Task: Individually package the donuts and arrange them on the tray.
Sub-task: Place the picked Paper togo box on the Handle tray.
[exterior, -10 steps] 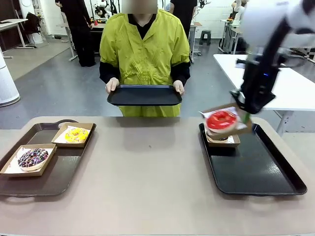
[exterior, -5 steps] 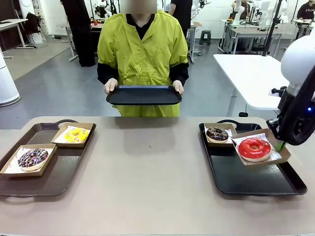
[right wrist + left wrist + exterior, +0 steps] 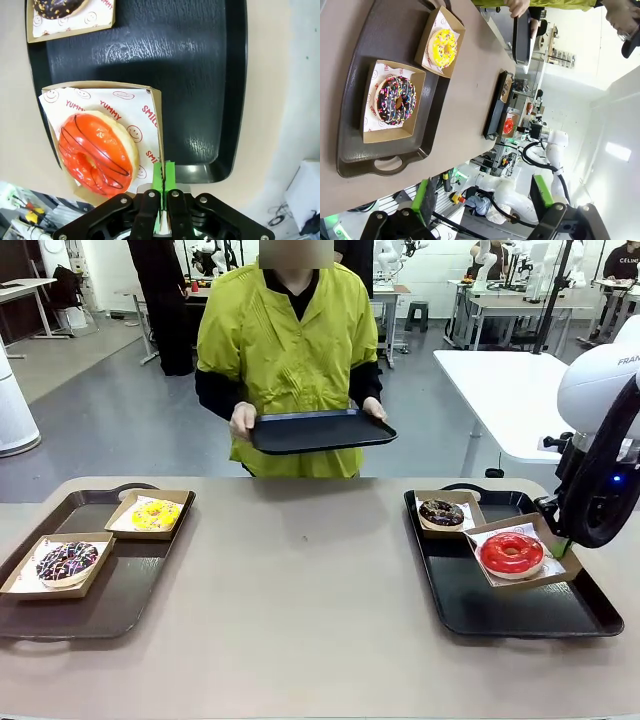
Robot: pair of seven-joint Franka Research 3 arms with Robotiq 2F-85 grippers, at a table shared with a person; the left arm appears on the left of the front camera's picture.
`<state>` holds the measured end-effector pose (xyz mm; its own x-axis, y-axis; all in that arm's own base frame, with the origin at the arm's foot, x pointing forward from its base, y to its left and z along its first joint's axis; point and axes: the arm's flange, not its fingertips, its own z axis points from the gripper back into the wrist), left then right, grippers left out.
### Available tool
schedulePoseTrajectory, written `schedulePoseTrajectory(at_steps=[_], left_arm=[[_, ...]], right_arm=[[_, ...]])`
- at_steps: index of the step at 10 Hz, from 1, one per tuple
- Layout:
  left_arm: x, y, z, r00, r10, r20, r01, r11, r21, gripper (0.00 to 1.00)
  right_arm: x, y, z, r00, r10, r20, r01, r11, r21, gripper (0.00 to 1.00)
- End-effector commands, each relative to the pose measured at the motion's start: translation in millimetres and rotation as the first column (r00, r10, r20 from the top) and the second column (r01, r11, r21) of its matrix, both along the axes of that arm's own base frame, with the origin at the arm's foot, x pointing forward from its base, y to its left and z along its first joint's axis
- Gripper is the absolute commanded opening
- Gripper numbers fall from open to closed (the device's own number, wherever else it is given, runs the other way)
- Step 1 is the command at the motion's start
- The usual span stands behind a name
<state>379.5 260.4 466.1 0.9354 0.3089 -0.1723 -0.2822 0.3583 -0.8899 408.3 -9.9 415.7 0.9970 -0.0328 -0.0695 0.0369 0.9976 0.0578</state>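
My right gripper (image 3: pixel 162 192) is pinched shut on the wall of the cardboard box (image 3: pixel 156 107) that carries the red glazed donut (image 3: pixel 511 551), green pads flat against the thin edge. I hold it by the rim so the pads stay off the glaze. The box sits low over the black tray (image 3: pixel 520 615) on my right, tilted a little in the front view; I can't tell if its base is fully down yet. Behind it on that tray, the dark chocolate donut (image 3: pixel 441 511) is already in its own box at the far corner, so I judge the red one is going in just beside it to form a row.

My left gripper (image 3: pixel 482 200) is wide open with nothing in it, hanging high off to the side of the brown tray (image 3: pixel 120 610) on my left, out of the way. That tray has the yellow iced donut (image 3: pixel 156 514) in a box at the far side and the chocolate donut with purple-white sprinkles (image 3: pixel 66 561) in a box nearer me, both boxes apart from each other.

The person across the table holds an empty black serving tray (image 3: pixel 318 430) in both hands, off the table, probably waiting to set it down or receive boxes.

Next I'd judge: settle the box flat, then release.
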Motion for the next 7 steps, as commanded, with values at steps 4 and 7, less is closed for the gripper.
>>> schedulePoseTrajectory(at_steps=[4,7], left_arm=[[-2,0,3,1.000,0.001,0.006,-0.001,1.000,-0.002,1.00],[-2,0,3,1.000,0.001,0.006,-0.001,1.000,-0.002,1.00]], right_arm=[[-4,-2,6,1.000,-0.004,0.003,0.004,1.000,0.002,0.01],[10,2,-22,1.000,-0.021,0.002,0.021,1.000,0.008,0.01]])
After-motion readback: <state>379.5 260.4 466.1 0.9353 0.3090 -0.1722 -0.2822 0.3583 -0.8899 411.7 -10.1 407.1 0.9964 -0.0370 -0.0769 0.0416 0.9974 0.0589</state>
